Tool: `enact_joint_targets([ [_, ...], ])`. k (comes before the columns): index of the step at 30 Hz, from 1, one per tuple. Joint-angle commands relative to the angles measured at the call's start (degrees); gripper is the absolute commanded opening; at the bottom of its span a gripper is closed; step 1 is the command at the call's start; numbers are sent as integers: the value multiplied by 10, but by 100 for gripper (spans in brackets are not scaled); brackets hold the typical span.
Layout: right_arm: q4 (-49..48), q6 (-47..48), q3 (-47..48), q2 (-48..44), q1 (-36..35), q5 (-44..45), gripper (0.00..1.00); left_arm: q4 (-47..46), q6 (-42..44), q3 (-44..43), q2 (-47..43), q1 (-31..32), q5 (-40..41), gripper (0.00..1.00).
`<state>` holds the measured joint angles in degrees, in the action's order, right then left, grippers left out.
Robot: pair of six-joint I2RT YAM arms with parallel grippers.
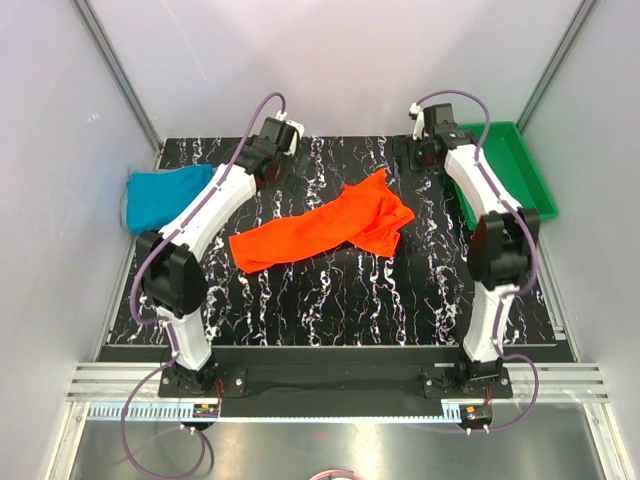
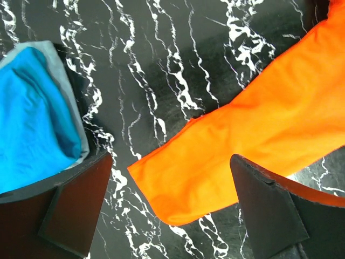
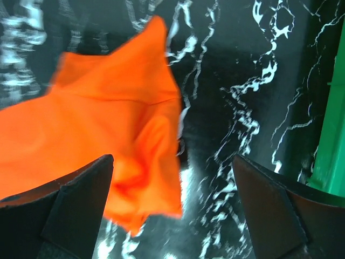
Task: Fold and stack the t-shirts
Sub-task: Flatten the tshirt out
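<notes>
Top view, orange-red t-shirt: lies unfolded in a long rumpled diagonal band across the middle of the table, bunched thicker at its far-right end.
Top view, teal-blue t-shirt: lies neatly folded at the table's left edge, partly behind the left arm and well apart from the orange-red t-shirt.
Top view, green tray: sits at the far right, beside the right arm.
Top view, arms: both reach to the far side of the table; the jaws are too small to read from here.
Left wrist view, left gripper: fingers spread wide with nothing between them. It hangs above the narrow rounded end of the orange-red t-shirt, with the teal-blue t-shirt off past the left finger.
Right wrist view, right gripper: fingers stand wide apart, gripping nothing. A folded-over corner of the orange-red t-shirt lies below, near the left finger, and the green tray shows at the right edge.
Handling, judged: thin, light, limp cloth that drapes and slides on the smooth top; it is not fragile and will sag from any single pinch.
Where to hold, judged: pinch a hem or corner at each end, one arm per end, and draw it flat before folding; grabbing the bunched middle would only gather more wrinkles.
</notes>
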<state>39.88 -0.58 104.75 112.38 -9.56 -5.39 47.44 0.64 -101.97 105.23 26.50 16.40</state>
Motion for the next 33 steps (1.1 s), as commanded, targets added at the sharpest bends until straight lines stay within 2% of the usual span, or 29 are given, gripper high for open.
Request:
enact_joint_targets([
  [1,74,53,74,88,4,56,100,-25,15,-30,-14,-13,31,99],
  [2,78,68,89,93,7,3,100,-26,17,-31,-10,-14,38,99],
  [5,66,94,105,100,1,-57,99,-26,17,-25,-14,-22,34,99],
  [8,83,102,180,148,-1,-66,96,-26,12,-9,-14,-29,31,99],
  [17,116,100,399,289,-1,-131,98,-31,24,-21,21,-26,35,99],
  [23,120,71,405,333,-3,-251,96,-26,23,-38,32,-26,25,99],
  [33,115,71,424,384,-32,-246,94,-27,30,-27,30,-8,33,99],
])
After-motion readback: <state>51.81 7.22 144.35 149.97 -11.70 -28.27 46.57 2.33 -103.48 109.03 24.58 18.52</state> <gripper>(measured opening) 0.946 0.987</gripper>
